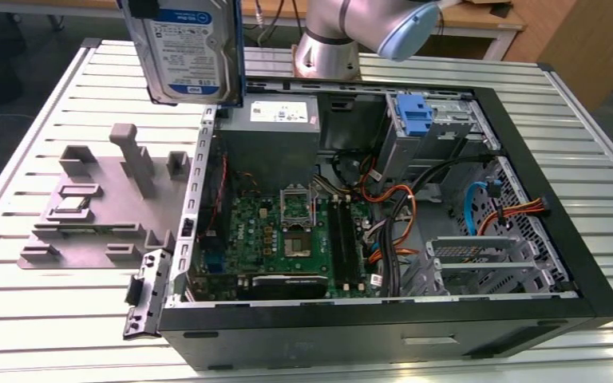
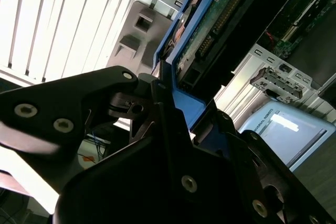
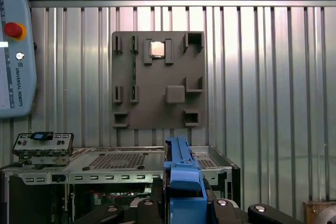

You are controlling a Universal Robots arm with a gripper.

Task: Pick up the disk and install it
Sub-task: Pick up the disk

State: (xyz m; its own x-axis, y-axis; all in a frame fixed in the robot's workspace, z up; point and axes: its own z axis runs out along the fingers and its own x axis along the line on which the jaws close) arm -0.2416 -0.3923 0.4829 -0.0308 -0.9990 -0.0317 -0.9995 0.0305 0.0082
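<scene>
Second wrist view: black gripper, jaws clamped on the silver-grey, blue-framed rectangular disk, above the open black computer case.

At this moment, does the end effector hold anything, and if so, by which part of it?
Yes. The end effector holds the flat silver-grey hard disk with a white-and-blue label, clamped on one edge of its blue plastic carrier.

Blue plastic-framed metal disk; matt grey plastic fixture; ribbed metal table.

Silver arm, pale-blue joint cap, black screwed claw.
</scene>
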